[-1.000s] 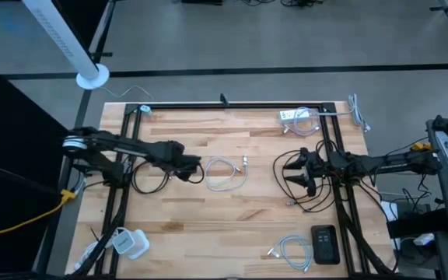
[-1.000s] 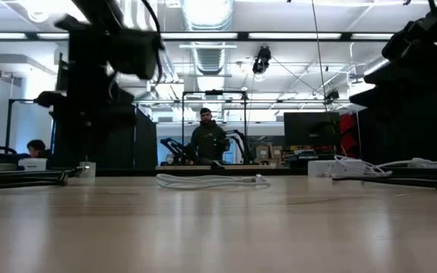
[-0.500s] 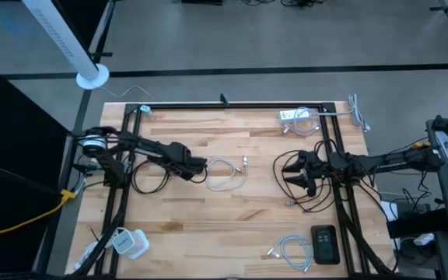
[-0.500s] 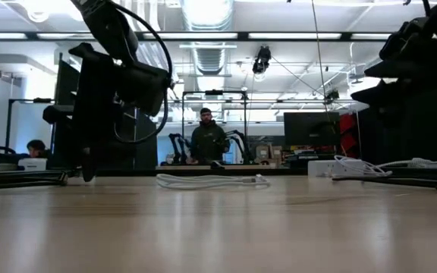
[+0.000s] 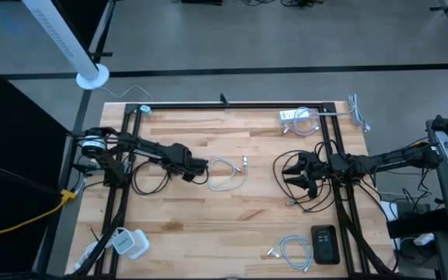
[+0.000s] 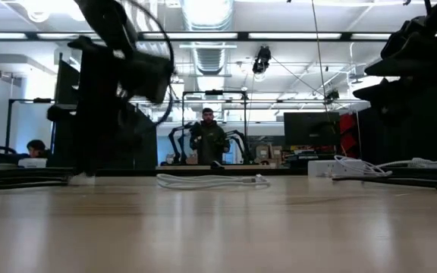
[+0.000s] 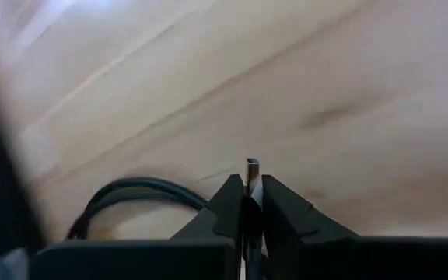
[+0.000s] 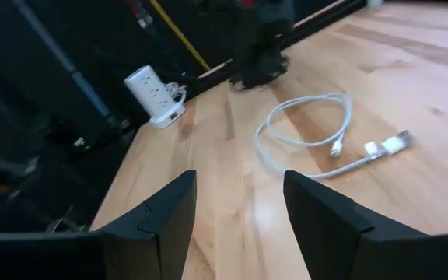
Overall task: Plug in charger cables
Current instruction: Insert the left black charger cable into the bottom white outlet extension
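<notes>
A white coiled charger cable (image 5: 228, 175) lies flat on the wooden table's middle, and it also shows in the low view (image 6: 211, 180) and the right wrist view (image 8: 309, 132). My left gripper (image 5: 202, 166) is low over the table just left of that coil, shut on a thin grey plug tip (image 7: 253, 166). A black cable (image 7: 131, 190) curves beside it. My right gripper (image 5: 288, 173) hovers open (image 8: 239, 194) over the table's right half, with nothing between its fingers, and black cable loops (image 5: 306, 194) lie beneath it. My left gripper pinches the thin plug tip (image 7: 253, 173) between its two fingers (image 7: 228, 202). A short end of the tip sticks out past the fingertips. The fingers hide which cable it belongs to and how the rest of it hangs.
A white power strip (image 5: 295, 117) with a cable lies at the far right. A white socket tower (image 5: 131, 243) stands at the near left and also shows in the right wrist view (image 8: 150, 89). Another white cable (image 5: 290, 250) and a black device (image 5: 325, 243) lie near right. A person stands far behind the table (image 6: 207, 140).
My left gripper has moved a little toward the table's right, toward the white coil, and come down close to the table top. The white coil has stayed where it was.
</notes>
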`<action>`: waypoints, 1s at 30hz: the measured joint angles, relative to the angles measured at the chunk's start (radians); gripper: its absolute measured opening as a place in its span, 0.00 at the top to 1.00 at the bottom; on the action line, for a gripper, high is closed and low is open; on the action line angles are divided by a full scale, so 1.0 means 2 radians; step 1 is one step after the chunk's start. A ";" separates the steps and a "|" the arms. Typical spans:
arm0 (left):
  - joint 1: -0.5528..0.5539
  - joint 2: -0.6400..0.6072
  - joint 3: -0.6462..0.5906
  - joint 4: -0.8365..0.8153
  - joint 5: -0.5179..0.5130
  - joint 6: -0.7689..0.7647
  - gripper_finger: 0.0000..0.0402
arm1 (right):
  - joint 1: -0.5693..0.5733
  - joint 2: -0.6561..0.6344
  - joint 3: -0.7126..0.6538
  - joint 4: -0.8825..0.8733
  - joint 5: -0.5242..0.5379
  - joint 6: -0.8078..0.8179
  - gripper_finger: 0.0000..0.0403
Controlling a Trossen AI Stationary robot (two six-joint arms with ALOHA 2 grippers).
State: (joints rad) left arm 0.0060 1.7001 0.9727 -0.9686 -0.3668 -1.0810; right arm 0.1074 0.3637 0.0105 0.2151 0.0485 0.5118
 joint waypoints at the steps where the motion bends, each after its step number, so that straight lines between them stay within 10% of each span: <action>1: -0.010 -0.009 0.006 0.025 -0.012 0.011 0.97 | 0.000 0.000 0.000 0.001 0.014 -0.001 0.57; 8: -0.047 -0.086 0.012 0.319 -0.096 0.188 0.97 | 0.000 0.005 0.000 0.091 0.096 -0.053 0.58; 16: -0.019 -0.094 0.011 0.637 -0.043 0.402 0.97 | -0.005 0.106 0.003 0.278 0.119 -0.166 0.58; 30: 0.006 -0.078 0.010 0.771 0.089 0.526 0.97 | -0.011 0.387 0.250 0.297 0.116 -0.317 0.53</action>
State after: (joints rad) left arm 0.0176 1.5439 0.9924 0.5737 -0.1879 -0.0299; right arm 0.0845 1.1377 0.5108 0.8085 0.2805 -0.1216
